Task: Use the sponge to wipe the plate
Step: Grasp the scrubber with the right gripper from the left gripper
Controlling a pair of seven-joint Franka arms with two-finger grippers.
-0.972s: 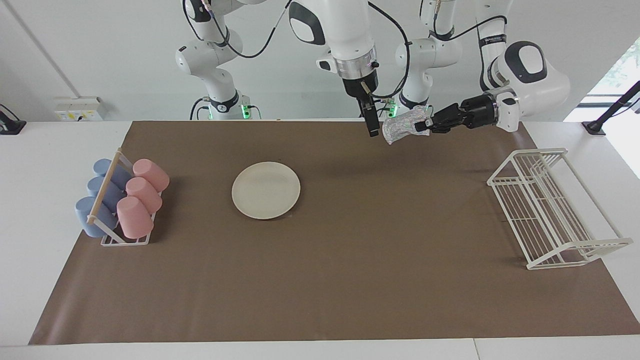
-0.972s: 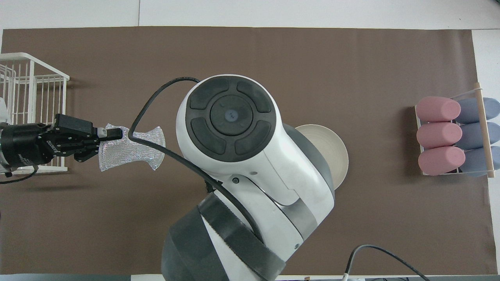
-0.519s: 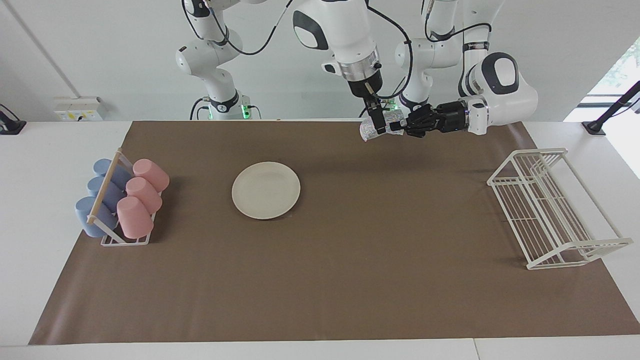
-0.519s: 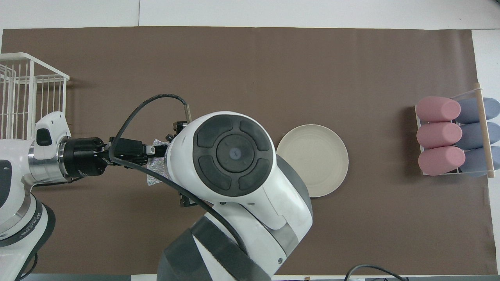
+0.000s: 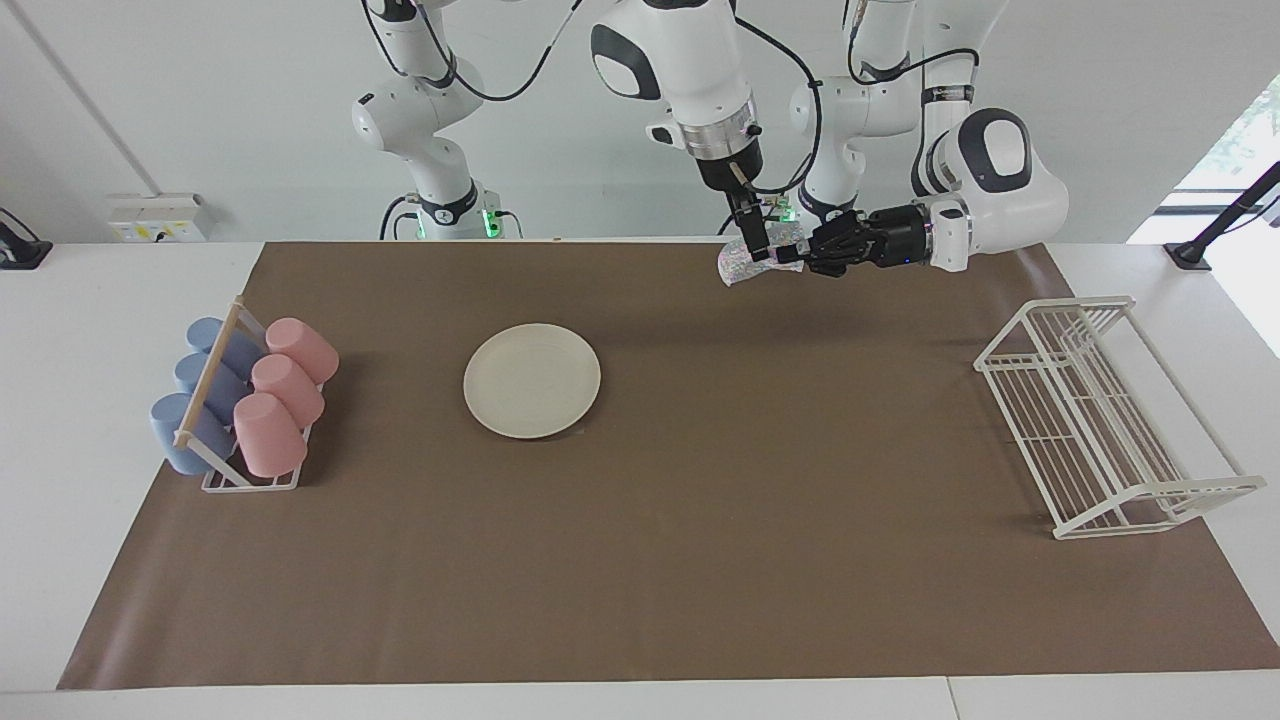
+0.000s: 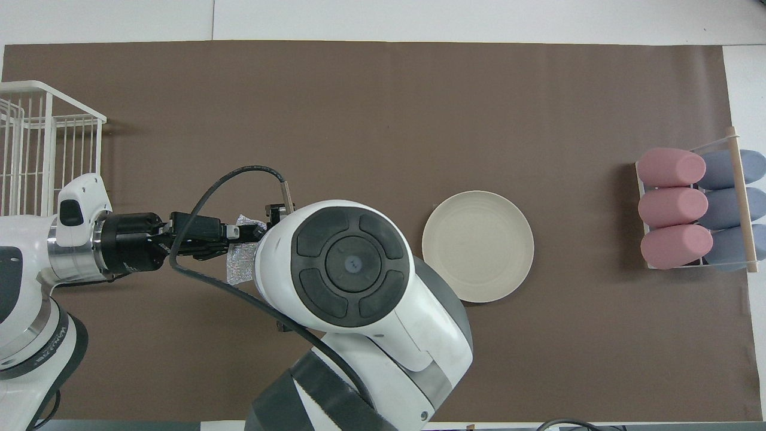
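Facing view: left jaws [image 5: 803, 254] clenched on sponge [image 5: 735, 268], right jaws [image 5: 752, 241] released, plate [image 5: 532, 380] bare.

Overhead, the right arm [image 6: 353, 281] hides its own tool and most of the sponge [image 6: 239, 266].

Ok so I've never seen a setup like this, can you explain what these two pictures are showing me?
These are two robot arms at a table covered by a brown mat. One picture looks across the table at the robots; the other looks down from above them. On the mat lie a cream plate, a rack of pink and blue cups and a white wire rack. The left end effector is shut on a silvery sponge, held in the air. The right end effector, open, hangs at the sponge, as if to take it.
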